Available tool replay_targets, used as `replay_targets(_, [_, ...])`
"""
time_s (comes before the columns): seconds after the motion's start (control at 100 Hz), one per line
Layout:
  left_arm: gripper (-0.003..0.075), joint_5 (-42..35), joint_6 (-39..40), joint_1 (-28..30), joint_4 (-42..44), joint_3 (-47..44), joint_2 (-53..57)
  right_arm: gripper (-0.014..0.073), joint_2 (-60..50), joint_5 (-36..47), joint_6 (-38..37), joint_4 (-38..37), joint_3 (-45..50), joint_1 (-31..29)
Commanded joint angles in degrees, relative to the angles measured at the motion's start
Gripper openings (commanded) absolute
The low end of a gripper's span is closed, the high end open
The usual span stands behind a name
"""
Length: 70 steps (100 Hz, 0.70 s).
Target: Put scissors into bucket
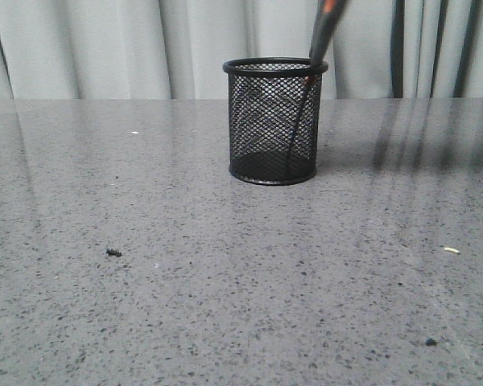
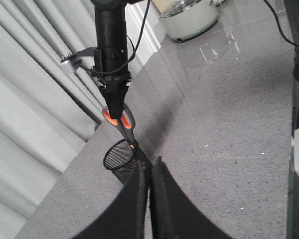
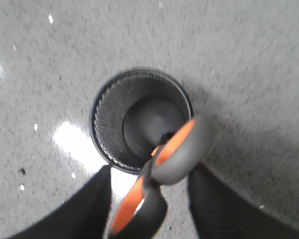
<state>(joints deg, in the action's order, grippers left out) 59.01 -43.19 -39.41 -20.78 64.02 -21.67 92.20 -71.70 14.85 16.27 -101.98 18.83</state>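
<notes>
1. Pale grey curtains (image 1: 97, 48) hang behind a speckled grey stone table (image 1: 225, 297) that fills the front view.
2. The right arm (image 2: 111, 40) hangs straight down over the bucket in the left wrist view, a cable running along it.
3. The bucket (image 1: 274, 121) stands upright at 12 o'clock from the table's centre, near the far edge.
4. The scissors (image 2: 123, 119) hang blades-down: the tips are inside the bucket, leaning on the rim at about 1 o'clock in the front view, and the orange-lined handles stick out above it.
5. The right gripper (image 2: 114, 102) is open around the scissors at the handle loops.
6. The left gripper (image 2: 150, 172) has its fingers pressed together, with nothing between them.
7. A small dark crumb (image 1: 113, 252) lies at 9 o'clock and a pale fleck (image 1: 452, 250) at 3 o'clock.
</notes>
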Motion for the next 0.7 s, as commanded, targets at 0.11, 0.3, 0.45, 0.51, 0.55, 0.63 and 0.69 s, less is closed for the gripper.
replay_targets(0.11, [-0.002,-10.66,6.76,-0.37,5.81,1.16,-0.77,0.045,-2.28,4.84,0.01,0.8,-10.05,-0.39])
replay_targets(0.3, [-0.002,-15.31,27.34,-0.37,27.42,-0.67,2.32,0.0106,-5.96,-2.01,0.01,1.56,-13.86,-0.39])
replay_targets(0.45, [-0.002,-16.28,38.88,-0.37,39.91,-8.88,9.33,-0.0045,-14.68,-0.93,0.6,1.56,-6.31,-0.15])
replay_targets(0.51, [-0.002,-16.44,40.64,-0.37,42.02,-12.99,12.07,-0.0045,-18.77,1.37,0.77,1.42,-1.0,-0.15])
replay_targets(0.55, [-0.002,-16.99,41.31,-0.37,42.13,-16.17,13.96,-0.0045,-22.15,3.91,1.59,1.3,3.85,-0.15])
replay_targets(0.63, [-0.002,-20.03,43.19,-0.37,42.13,-22.09,16.91,-0.0045,-28.9,10.72,2.88,1.19,14.47,-0.15])
replay_targets(0.69, [-0.002,-23.3,44.35,-0.37,42.13,-26.68,18.74,-0.0045,-34.92,18.04,3.75,0.9,24.31,-0.15])
